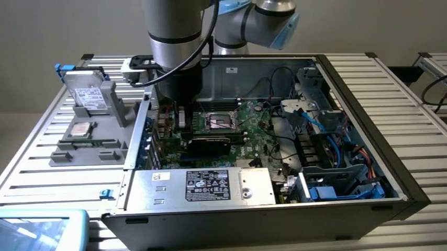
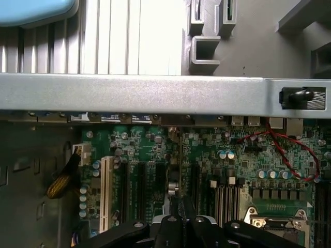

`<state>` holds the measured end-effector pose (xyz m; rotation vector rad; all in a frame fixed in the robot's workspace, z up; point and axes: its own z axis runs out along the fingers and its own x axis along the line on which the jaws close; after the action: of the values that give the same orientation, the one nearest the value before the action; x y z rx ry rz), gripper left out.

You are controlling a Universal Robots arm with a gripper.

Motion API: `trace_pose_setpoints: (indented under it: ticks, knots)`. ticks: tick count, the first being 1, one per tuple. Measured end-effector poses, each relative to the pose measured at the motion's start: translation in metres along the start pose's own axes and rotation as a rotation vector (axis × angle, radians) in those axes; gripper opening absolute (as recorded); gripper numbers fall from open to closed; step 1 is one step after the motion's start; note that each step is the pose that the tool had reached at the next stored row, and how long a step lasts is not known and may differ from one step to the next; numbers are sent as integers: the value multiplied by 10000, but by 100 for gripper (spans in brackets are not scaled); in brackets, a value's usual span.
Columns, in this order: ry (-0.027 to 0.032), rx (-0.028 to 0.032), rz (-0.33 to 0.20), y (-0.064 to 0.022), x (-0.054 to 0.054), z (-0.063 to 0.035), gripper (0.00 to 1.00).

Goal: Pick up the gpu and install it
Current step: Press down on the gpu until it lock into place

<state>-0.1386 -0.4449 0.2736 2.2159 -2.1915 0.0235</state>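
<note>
The arm reaches down into the open computer case [image 1: 363, 172] near its rear wall. My gripper [image 1: 183, 124] is low over the motherboard [image 1: 260, 133]. The gpu [image 1: 216, 142] shows as a dark, flat card standing on edge along the expansion slots beside the gripper. In the wrist view my gripper [image 2: 178, 221] is shut, with nothing between the fingertips. The gpu lies in line with the black slots on the motherboard [image 2: 232, 170]. I cannot tell whether the card is seated.
A grey parts tray [image 1: 73, 157] on the exterior view's left holds a silver hard drive [image 1: 89, 97] and a processor chip [image 1: 81, 128]. The power supply [image 1: 202, 185] fills the case's near side. Blue cables [image 1: 323, 125] and drive bays crowd the exterior view's right. A white slot [image 2: 106, 191] stands beside the black ones.
</note>
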Motion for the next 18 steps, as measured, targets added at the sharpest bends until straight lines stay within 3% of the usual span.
trace_pose_setpoints:
  ticks: [14,18]
  knots:
    - [-2,0,21,16,-6,87,12]
    - [-29,3,49,18,-7,57,12]
